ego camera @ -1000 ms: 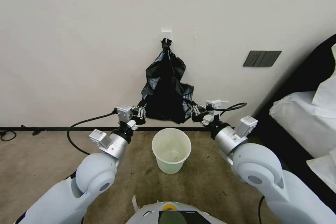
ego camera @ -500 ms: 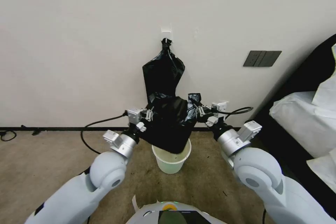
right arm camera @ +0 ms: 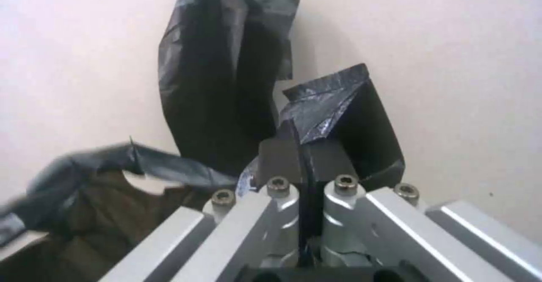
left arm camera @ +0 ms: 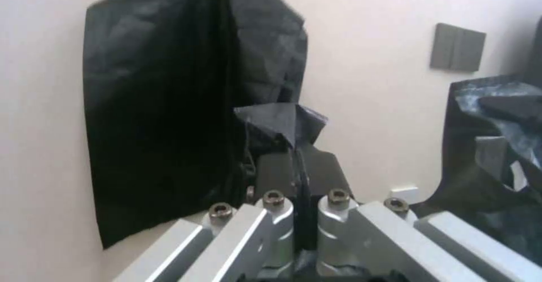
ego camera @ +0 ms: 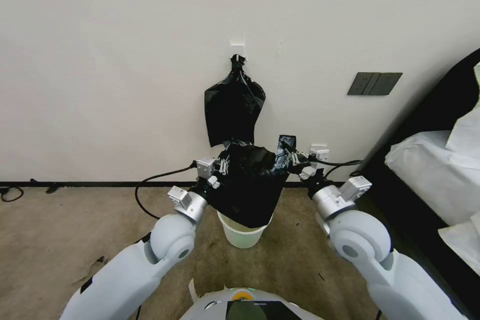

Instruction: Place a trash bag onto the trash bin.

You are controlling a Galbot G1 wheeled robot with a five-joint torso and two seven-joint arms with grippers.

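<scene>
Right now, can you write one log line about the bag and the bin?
left gripper: shut on bag | right gripper: shut on bag | bag: held spread, bottom at bin | spare bags: on wall hook

A loose, crinkled, glossy black thin-plastic trash bag hangs stretched wide by its two upper corners, its lower end hanging free above the mouth of the small round cream-white plastic trash bin standing upright on the floor below.

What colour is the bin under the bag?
Cream-white, plain; the bin shows best in the head view, partly covered by the black bag.
</scene>
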